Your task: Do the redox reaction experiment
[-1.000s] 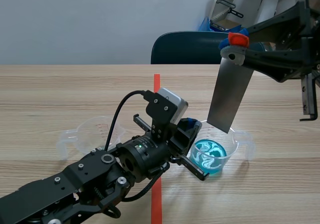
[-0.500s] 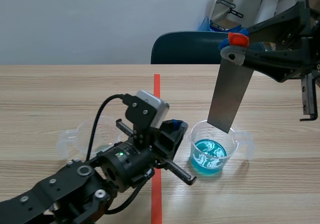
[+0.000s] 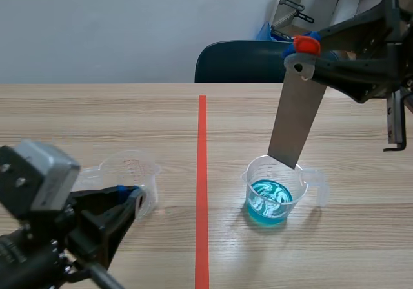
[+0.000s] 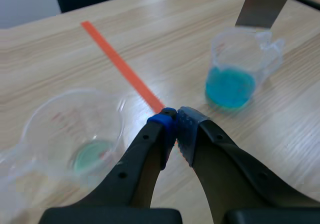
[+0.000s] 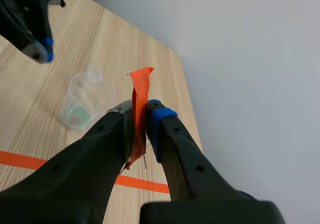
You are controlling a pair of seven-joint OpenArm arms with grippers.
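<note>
Black left arm point(image 3: 45, 250) sits low, well left of the red tape line point(image 3: 202, 173), wrist camera block point(image 3: 35, 176) on top, forearm angled toward the line. Left claw point(image 3: 128, 197) is pressed together on nothing, tips just beside the near-empty beaker point(image 3: 129, 171). That one stands on the tabletop point(image 3: 97, 108) left of the line, greenish residue at the bottom. Right of the line: clear beaker point(image 3: 271, 195), upright, blue liquid low in it. Metal strip point(image 3: 297, 124) hangs tilted over its mouth, lower edge about rim level, clear of the liquid. Right arm point(image 3: 361, 63) is raised, well right of the line, reaching in roughly level. Right claw point(image 3: 302, 55) pinches the strip's orange-taped top end.
</note>
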